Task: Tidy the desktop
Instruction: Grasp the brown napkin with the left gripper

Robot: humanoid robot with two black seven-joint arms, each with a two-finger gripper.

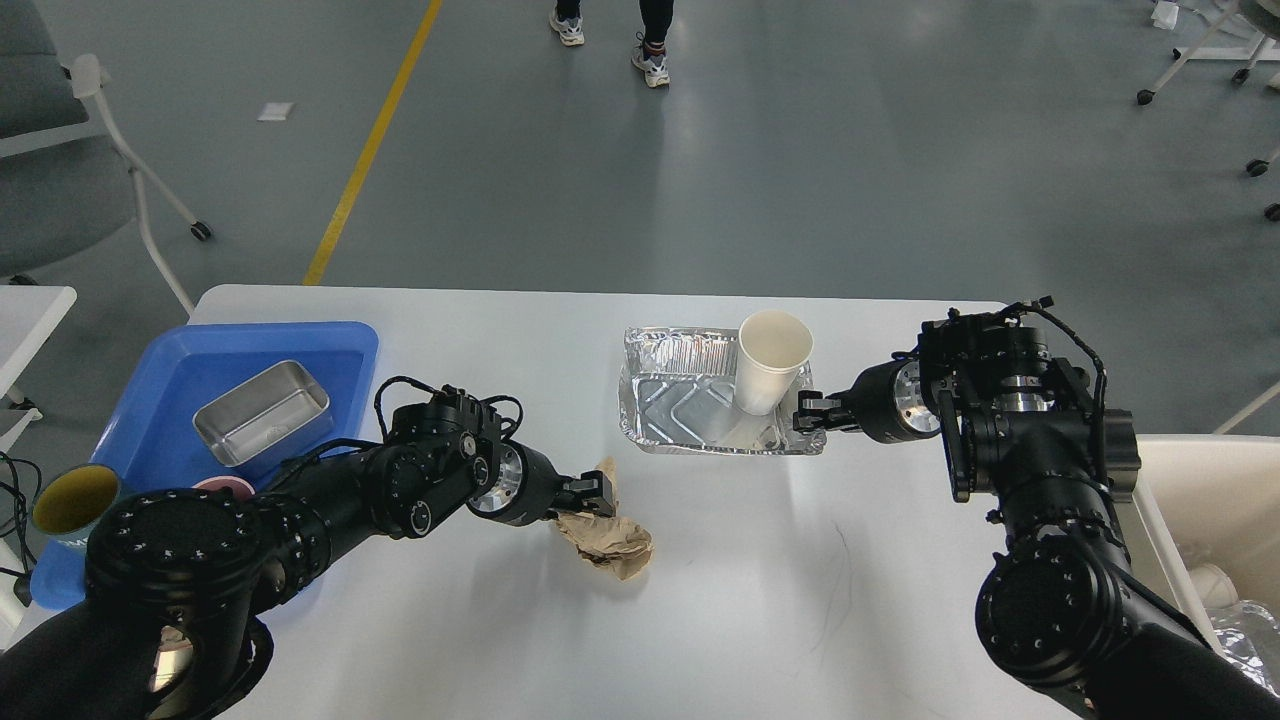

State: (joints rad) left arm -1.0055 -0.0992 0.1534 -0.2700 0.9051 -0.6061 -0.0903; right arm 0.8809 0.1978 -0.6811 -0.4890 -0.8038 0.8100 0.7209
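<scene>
the desktop [760, 580] is lying long axis left-right, near-middle area bare. crumpled paper [612, 540] is being pinched by the left claw [598, 494]; the foil tray [700, 405] edge is being clamped by the right claw [806, 412].

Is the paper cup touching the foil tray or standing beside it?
Touching: the head view shows the paper cup standing inside the foil tray, its base on the tray's floor.

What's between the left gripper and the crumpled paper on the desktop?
Nothing visible. The left gripper is already at the crumpled brown paper, fingertips on its near top edge. The foil tray and paper cup are farther back, held above the desktop by the right gripper.
</scene>
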